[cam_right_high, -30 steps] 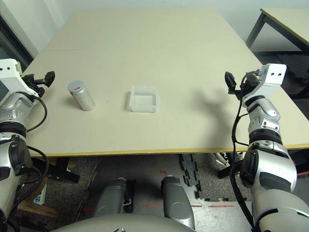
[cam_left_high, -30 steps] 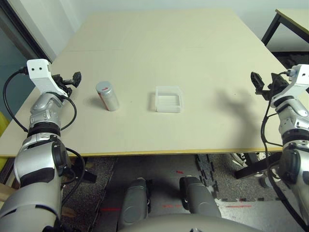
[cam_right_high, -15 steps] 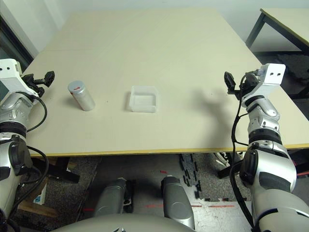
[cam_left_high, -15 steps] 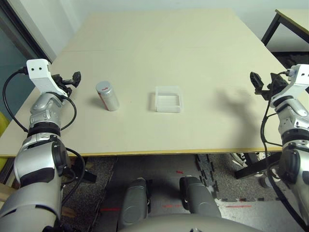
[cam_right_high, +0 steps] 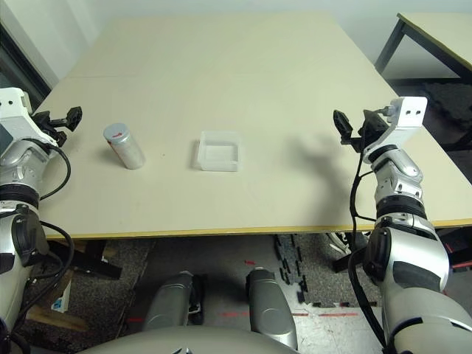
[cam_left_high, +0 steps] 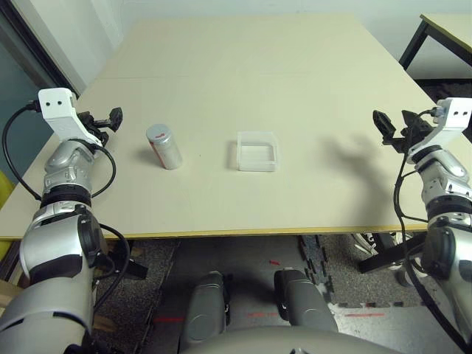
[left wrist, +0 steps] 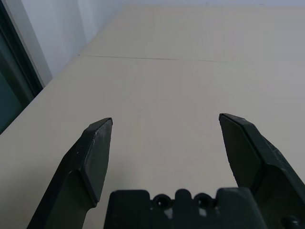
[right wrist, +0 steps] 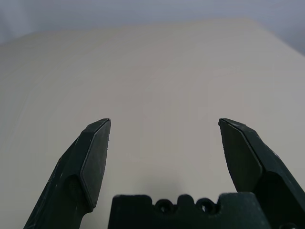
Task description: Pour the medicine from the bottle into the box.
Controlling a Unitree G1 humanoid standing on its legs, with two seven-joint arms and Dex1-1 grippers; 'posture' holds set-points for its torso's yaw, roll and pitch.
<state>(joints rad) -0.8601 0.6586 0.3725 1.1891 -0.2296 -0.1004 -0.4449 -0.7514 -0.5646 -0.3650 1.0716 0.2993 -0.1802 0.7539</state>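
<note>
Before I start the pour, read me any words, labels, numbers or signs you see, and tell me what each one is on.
No text can be read.
Bottle: a red-and-white label on its side, print too small to read.
Box: clear plastic, no marking seen.
Table: no writing seen.

Bottle [cam_left_high: 164,146] and box [cam_left_high: 257,151] standing apart mid-table [cam_left_high: 243,74], open gap lying between. Bare tabletop stretching beyond both. Nothing blocking approach from left gripper [cam_left_high: 103,122] or right gripper [cam_left_high: 389,127] side.
</note>
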